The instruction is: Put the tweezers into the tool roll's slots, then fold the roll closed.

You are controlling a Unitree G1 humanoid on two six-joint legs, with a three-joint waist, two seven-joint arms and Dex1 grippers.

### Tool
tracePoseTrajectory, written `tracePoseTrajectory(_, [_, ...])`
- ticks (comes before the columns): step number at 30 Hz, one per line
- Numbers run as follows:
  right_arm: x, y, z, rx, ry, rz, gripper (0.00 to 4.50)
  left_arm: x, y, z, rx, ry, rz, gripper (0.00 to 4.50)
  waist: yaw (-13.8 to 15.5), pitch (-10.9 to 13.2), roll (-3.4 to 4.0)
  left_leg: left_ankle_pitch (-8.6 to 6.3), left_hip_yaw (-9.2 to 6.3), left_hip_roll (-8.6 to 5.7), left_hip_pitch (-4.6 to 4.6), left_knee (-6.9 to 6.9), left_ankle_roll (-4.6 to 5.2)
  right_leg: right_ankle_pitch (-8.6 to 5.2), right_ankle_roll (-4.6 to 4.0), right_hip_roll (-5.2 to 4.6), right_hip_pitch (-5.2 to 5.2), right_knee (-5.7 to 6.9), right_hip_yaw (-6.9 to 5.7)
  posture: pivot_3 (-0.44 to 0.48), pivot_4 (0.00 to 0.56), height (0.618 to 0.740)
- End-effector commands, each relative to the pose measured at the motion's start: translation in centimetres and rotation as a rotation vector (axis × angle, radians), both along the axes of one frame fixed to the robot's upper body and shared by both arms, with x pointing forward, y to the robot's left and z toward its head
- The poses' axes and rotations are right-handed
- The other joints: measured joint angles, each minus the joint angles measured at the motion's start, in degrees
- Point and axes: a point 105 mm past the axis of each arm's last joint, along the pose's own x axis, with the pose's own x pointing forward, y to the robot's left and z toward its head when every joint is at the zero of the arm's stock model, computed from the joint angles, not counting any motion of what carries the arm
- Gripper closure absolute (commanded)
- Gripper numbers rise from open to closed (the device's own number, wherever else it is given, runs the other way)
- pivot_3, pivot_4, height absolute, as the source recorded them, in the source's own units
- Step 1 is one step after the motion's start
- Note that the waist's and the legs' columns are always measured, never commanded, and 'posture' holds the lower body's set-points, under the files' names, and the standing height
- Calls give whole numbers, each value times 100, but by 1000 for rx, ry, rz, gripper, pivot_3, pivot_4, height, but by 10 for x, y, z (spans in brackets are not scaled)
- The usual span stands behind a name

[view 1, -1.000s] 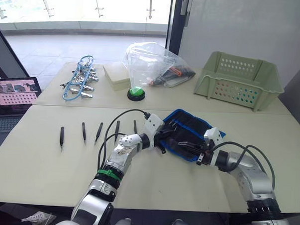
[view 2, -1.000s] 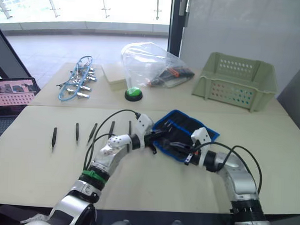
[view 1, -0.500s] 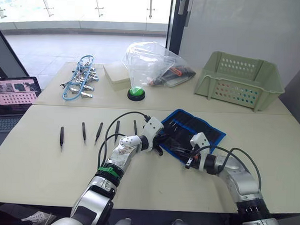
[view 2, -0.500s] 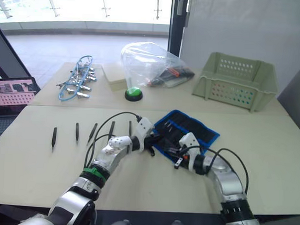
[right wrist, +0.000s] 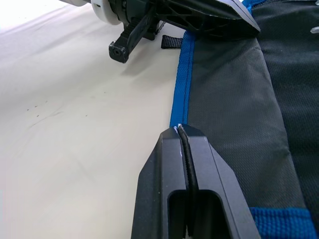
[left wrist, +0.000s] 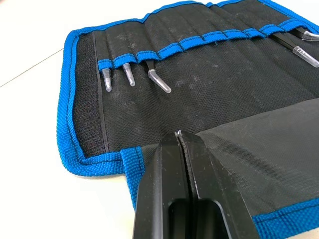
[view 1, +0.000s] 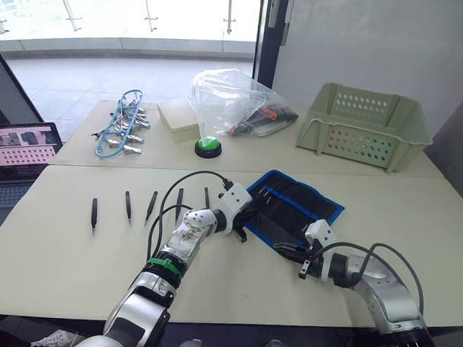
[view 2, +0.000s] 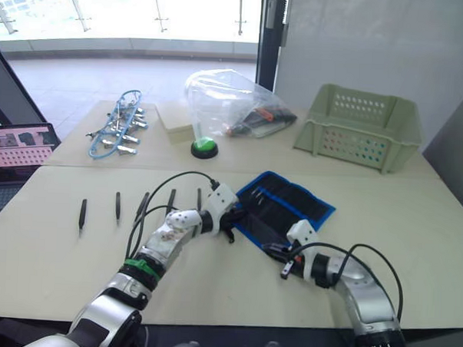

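Observation:
The tool roll point(view 1: 301, 204) lies open right of the table's centre, a black pouch with blue edging. Its slots point(left wrist: 198, 41) run across the inner face, and several clear-capped tips point(left wrist: 128, 75) poke out of them. My left gripper point(view 1: 242, 232) is shut on the roll's left end, where a dark flap point(left wrist: 259, 149) begins. My right gripper point(view 1: 284, 251) is shut on the blue near edge point(right wrist: 180, 94). Five black tweezers lie in a row to the left, from the farthest one point(view 1: 94, 213) to the nearest one point(view 1: 207, 197) beside my left wrist.
A green basket point(view 1: 364, 127) stands at the back right. A clear plastic bag point(view 1: 233, 99), a green button point(view 1: 209, 146) and a beige box point(view 1: 177, 114) sit at the back centre. Silver clamps on blue cord point(view 1: 121, 127) lie back left. A laptop point(view 1: 14, 153) is at the far left.
My right gripper reached left along the roll's near edge, then drew back toward me with that edge. The left gripper kept its hold. The whole view shifted slightly.

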Motion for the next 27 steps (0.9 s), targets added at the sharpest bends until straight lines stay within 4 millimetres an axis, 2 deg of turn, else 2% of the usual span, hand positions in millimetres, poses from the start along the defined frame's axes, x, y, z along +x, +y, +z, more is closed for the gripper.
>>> tracePoseTrajectory(1, [-13,-8,-17,0,101,-1,4500,0,14,-18,64,40,35,4478,2,-3,-1,0,0,0,0,0,0,0,0,0,0,0,0,0,150,740])
tracePoseTrajectory(3, [-12,-8,-11,23,102,-3,4500,1,15,-17,66,36,36,4478,0,-5,-3,-1,0,0,0,0,0,0,0,0,1,-1,0,0,150,740])
tracePoseTrajectory(5, [-8,-2,4,87,82,5,4500,5,18,-12,38,17,56,4478,-15,-5,-4,0,0,1,0,0,0,0,0,0,0,0,0,0,150,740])
tracePoseTrajectory(9, [3,-4,50,213,0,8,4500,4,15,20,-106,-49,14,4478,-46,-4,-4,0,0,2,-8,0,0,3,-4,0,-13,4,2,0,150,740])
tracePoseTrajectory(13, [13,-15,68,251,15,-43,4500,0,17,50,-175,-76,-26,4478,-54,-3,-4,2,-3,2,-35,3,-4,3,-5,0,-38,8,1,0,150,740])
tracePoseTrajectory(14, [19,-22,78,273,8,-69,4500,1,24,70,-205,-119,-10,4478,-50,-2,-4,2,-4,1,-41,3,-4,3,-5,0,-40,7,1,0,150,740])
tracePoseTrajectory(16, [29,-33,93,292,-27,-109,4500,0,37,94,-207,-188,11,4478,-50,1,-5,2,-4,2,-54,8,-5,4,-5,0,-48,5,0,0,150,740])
tracePoseTrajectory(18, [34,-40,100,301,-42,-134,4500,-2,45,104,-200,-215,26,4478,-32,1,-4,9,-4,3,-63,9,-17,4,-6,-1,-56,5,1,0,150,740])
tracePoseTrajectory(20, [42,-52,107,273,-79,-168,4500,-3,65,112,-190,-242,79,4478,-27,0,-3,17,-5,2,-61,6,-31,4,-6,-1,-53,1,-3,0,150,740])
tracePoseTrajectory(21, [46,-60,112,287,-74,-188,3920,-4,80,114,-170,-261,116,3912,-29,0,-3,17,-5,2,-61,5,-31,4,-6,-1,-53,-1,-2,0,150,740])
tracePoseTrajectory(23, [48,-67,120,322,-64,-191,3306,-9,101,115,-171,-269,172,3311,-59,2,-1,17,-1,2,-61,3,-31,4,-5,-1,-56,-1,2,0,150,740])
tracePoseTrajectory(27, [51,-75,123,210,-136,-184,1951,-31,139,103,-153,-251,260,2017,-109,2,0,17,-1,7,-62,-7,-31,4,-6,0,-62,0,2,0,150,740])
